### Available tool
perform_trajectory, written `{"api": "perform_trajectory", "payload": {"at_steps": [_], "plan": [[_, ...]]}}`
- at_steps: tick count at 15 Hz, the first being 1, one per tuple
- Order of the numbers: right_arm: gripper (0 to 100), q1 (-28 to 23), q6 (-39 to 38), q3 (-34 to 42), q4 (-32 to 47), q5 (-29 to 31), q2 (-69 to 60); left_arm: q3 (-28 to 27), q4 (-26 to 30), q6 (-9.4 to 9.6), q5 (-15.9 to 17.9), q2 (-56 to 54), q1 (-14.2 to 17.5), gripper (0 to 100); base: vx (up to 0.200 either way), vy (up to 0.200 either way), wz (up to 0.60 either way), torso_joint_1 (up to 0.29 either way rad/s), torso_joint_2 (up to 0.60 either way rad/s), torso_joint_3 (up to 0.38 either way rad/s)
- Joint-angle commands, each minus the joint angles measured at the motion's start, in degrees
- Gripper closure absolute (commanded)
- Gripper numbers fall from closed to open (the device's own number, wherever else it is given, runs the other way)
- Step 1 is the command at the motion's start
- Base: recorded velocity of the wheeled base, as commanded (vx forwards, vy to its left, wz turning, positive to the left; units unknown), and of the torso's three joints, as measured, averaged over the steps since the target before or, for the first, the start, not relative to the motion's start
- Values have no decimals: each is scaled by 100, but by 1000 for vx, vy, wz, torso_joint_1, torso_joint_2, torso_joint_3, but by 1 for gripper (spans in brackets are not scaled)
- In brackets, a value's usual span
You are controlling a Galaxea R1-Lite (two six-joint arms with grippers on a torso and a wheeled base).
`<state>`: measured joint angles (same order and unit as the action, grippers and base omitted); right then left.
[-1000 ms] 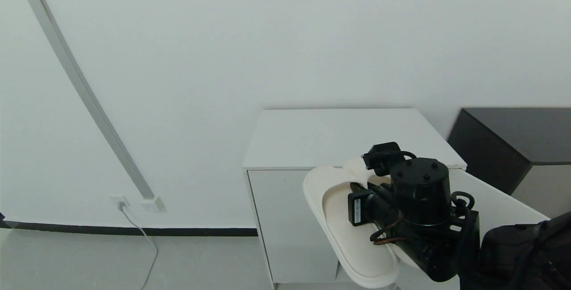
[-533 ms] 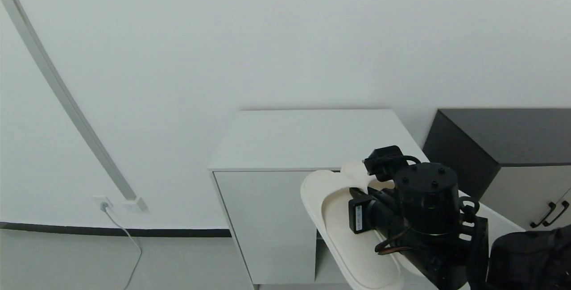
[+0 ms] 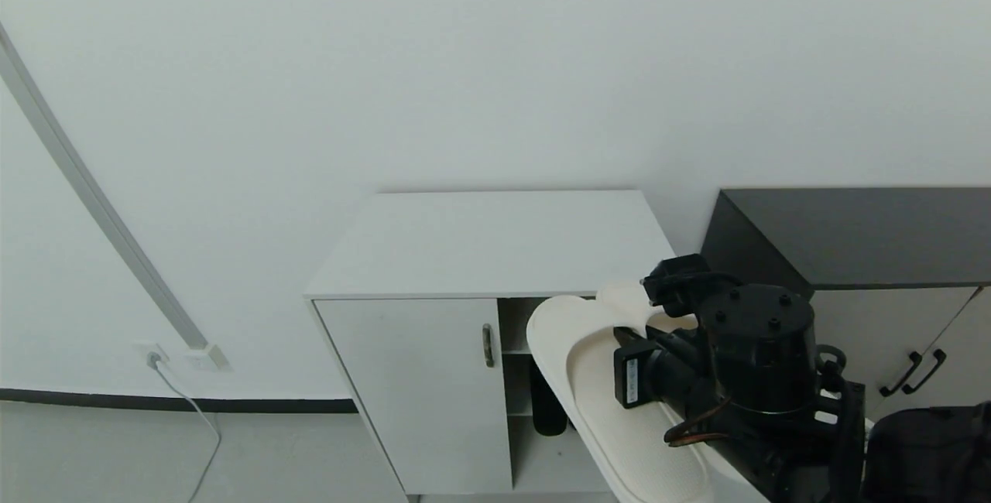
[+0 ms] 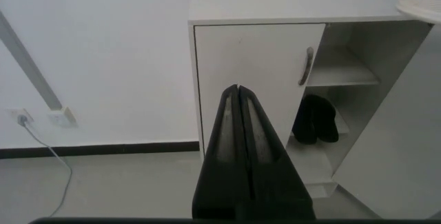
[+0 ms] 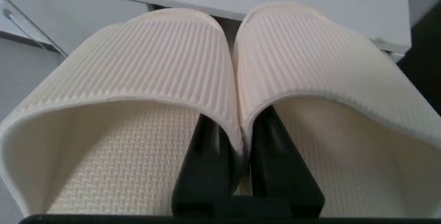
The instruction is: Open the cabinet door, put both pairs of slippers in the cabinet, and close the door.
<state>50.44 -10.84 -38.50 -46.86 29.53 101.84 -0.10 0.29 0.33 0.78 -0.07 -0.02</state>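
I have the right gripper clamped on the pair of cream slippers. Its fingers reach in under the two straps and pinch the inner strap walls together, so both slippers hang side by side from one grip. The pair is held in the air on the near side of the white cabinet, in front of its open right half and outside it — not on any shelf.

The left gripper has its fingers pressed flat together with nothing between them. It sits in free space in front of the cabinet, facing the closed left door and apart from it.

That left door is shut, and its small vertical handle is at the door's right edge. The right door stands swung out toward me. Inside I can see a shelf, and below it a pair of dark slippers lying flat on a lower shelf, just right of the closed door's edge.

To the right of the white cabinet stands a dark-topped cabinet, close beside it. On the wall low at the far left there is a socket, with a cable running down to the floor.
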Motion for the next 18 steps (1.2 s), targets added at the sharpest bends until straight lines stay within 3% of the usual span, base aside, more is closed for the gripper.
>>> {"api": "perform_trajectory", "payload": {"at_steps": [1, 18], "plan": [[100, 0, 3, 35, -7, -8, -6, 1, -3, 2, 1, 7, 2, 100, 0, 0, 0, 0, 0, 0], [100, 247, 55, 413, -104, 36, -112, 1, -3, 2, 1, 7, 2, 100, 0, 0, 0, -6, 15, 8]]}}
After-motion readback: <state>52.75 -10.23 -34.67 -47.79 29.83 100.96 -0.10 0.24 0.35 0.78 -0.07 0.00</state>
